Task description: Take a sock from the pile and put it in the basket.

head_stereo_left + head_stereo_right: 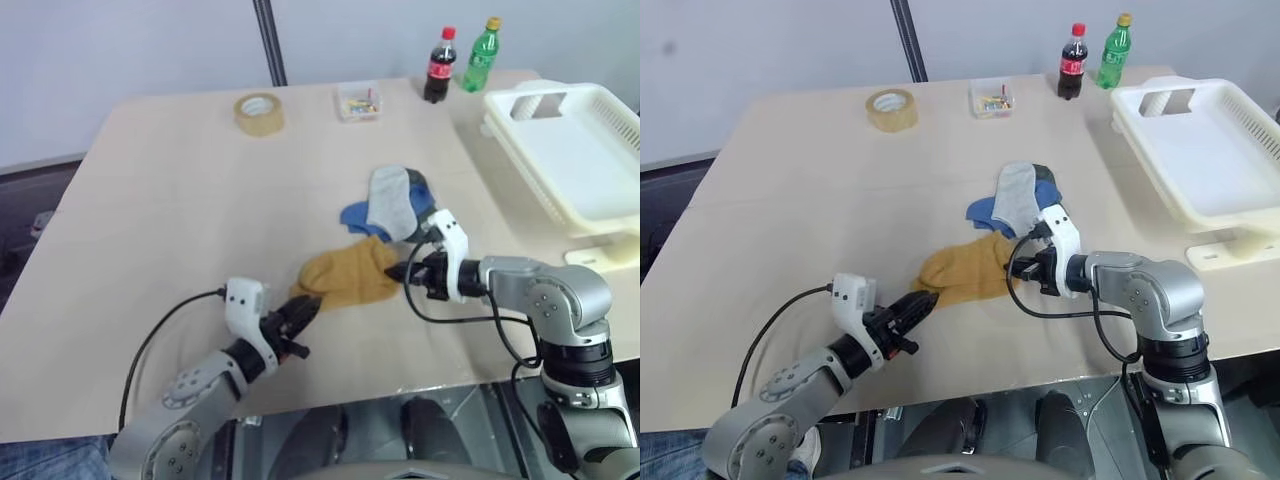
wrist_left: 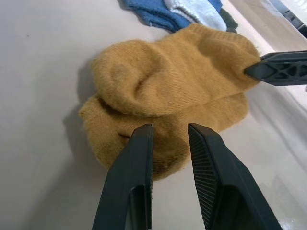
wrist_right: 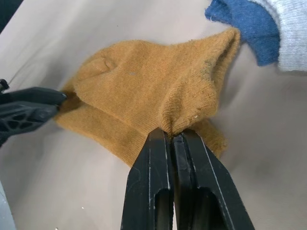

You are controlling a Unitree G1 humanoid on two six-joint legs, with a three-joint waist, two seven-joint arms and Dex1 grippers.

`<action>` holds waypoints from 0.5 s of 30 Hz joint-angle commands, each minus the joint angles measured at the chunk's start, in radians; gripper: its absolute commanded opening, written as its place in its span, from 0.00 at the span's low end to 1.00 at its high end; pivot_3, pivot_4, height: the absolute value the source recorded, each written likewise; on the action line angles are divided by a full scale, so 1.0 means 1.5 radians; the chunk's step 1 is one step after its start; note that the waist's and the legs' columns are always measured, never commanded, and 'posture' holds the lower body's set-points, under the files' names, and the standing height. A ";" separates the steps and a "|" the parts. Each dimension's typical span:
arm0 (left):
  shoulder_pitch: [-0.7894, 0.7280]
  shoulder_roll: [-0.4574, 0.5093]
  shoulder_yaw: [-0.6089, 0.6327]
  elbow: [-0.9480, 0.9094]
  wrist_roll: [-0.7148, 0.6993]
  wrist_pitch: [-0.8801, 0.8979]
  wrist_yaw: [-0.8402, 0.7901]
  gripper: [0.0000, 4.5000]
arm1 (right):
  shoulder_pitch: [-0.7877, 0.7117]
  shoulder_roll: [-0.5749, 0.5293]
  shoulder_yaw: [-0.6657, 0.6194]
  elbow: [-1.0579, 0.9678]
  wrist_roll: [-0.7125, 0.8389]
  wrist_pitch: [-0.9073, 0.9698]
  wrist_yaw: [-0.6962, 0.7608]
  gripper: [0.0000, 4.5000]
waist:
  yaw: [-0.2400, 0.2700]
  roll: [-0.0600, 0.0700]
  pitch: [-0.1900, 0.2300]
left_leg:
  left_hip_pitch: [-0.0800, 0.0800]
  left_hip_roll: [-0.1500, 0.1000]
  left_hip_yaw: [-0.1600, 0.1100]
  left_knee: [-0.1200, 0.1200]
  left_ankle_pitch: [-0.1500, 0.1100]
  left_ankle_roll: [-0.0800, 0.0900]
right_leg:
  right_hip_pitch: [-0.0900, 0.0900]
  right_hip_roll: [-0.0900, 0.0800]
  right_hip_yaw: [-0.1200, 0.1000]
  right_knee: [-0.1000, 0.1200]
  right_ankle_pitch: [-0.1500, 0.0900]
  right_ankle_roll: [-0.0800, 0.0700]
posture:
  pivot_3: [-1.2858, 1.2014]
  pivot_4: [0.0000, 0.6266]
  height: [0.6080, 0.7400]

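**Limp yellow sock pinched at one edge, basket well off**

Nearest the camera, low and left of centre in the left eye view, the left gripper (image 1: pixel 303 318) reaches up toward the sock (image 1: pixel 348 277). Its two black fingers (image 2: pixel 129 182) stand a little apart with bare gap between them; their tips sit at the sock's near edge but clamp nothing, as the left wrist view shows.

The sock lies crumpled at the middle of the tan table (image 1: pixel 150 220), folded over on itself in soft humps. It looks light, floppy knit, with no stiffness to it, so I judge it will sag and trail from whatever point is held and will not slip easily out of ridged pads. A pinch on a doubled fold or the thick cuff seems safest; a single thin layer could stretch.

At the sock's right end, the right gripper (image 1: pixel 405 271) has its fingers pressed together on a gathered ridge of the fabric, which puckers up between them in the right wrist view.

Just above the sock, touching its upper edge, sits the rest of the pile (image 1: pixel 392 208): a grey sock over blue, with something dark beneath.

Farther off, at the upper right of the frame, the basket (image 1: pixel 520 160) stands empty, well apart from the sock.
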State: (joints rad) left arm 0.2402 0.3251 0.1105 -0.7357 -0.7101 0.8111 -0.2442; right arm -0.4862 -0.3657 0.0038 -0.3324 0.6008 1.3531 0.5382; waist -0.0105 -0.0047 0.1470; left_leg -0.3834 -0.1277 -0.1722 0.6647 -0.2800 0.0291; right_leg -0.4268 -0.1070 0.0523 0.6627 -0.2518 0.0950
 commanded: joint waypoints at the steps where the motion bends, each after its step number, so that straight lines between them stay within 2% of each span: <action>1: -0.024 -0.004 0.043 0.013 -0.019 -0.023 0.003 0.28 | -0.009 -0.011 0.007 0.001 0.001 -0.026 0.005 0.00 | 0.000 0.000 0.000 | 0.000 0.000 0.000 0.000 0.000 0.000 | 0.000 0.000 0.000 0.000 0.000 0.000 | 0.52 0.24 1.00; 5: -0.064 -0.023 0.072 0.037 -0.062 -0.012 0.020 0.28 | -0.008 -0.015 0.017 0.007 -0.001 -0.041 0.005 0.00 | 0.000 0.000 0.000 | 0.000 0.000 0.000 0.000 0.000 0.000 | 0.000 0.000 0.000 0.000 0.000 0.000 | 0.52 0.24 1.00; 8: -0.101 -0.025 0.079 0.061 -0.062 -0.006 0.040 0.43 | -0.006 -0.019 0.024 0.010 -0.003 -0.051 0.005 0.00 | 0.000 0.000 0.000 | 0.000 0.000 0.000 0.000 0.000 0.000 | 0.000 0.000 0.000 0.000 0.000 0.000 | 0.52 0.24 1.00; 9: -0.111 -0.023 0.079 0.072 -0.059 -0.001 0.048 0.55 | -0.005 -0.020 0.025 0.010 -0.003 -0.053 0.004 0.00 | 0.000 0.000 0.000 | 0.000 0.000 0.000 0.000 0.000 0.000 | 0.000 0.000 0.000 0.000 0.000 0.000 | 0.52 0.24 1.00; 10: -0.119 -0.020 0.078 0.083 -0.055 0.005 0.055 0.60 | -0.004 -0.021 0.026 0.010 -0.003 -0.055 0.004 0.00 | 0.000 0.000 0.000 | 0.000 0.000 0.000 0.000 0.000 0.000 | 0.000 0.000 0.000 0.000 0.000 0.000 | 0.52 0.24 1.00; 11: -0.128 -0.015 0.072 0.097 -0.047 0.011 0.057 0.70 | -0.003 -0.020 0.027 0.010 -0.003 -0.056 0.002 0.00 | -0.001 0.000 0.000 | 0.000 0.000 0.000 0.000 0.000 0.000 | 0.000 0.000 0.000 0.000 0.000 0.000 | 0.52 0.24 1.00; 15: -0.159 0.001 0.046 0.140 -0.021 0.029 0.060 0.70 | -0.002 -0.018 0.028 0.010 -0.002 -0.060 -0.001 0.00 | -0.001 0.000 0.000 | 0.000 0.000 0.000 0.000 0.000 0.000 | 0.000 0.000 0.000 0.000 0.000 0.000 | 0.52 0.24 1.00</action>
State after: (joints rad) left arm 0.0167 0.3147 0.1889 -0.5231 -0.7532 0.8484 -0.1549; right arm -0.4861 -0.3902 0.0432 -0.3018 0.5904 1.2826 0.5379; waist -0.0119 -0.0053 0.1472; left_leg -0.3835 -0.1278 -0.1724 0.6649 -0.2800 0.0290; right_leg -0.4269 -0.1068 0.0523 0.6627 -0.2518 0.0951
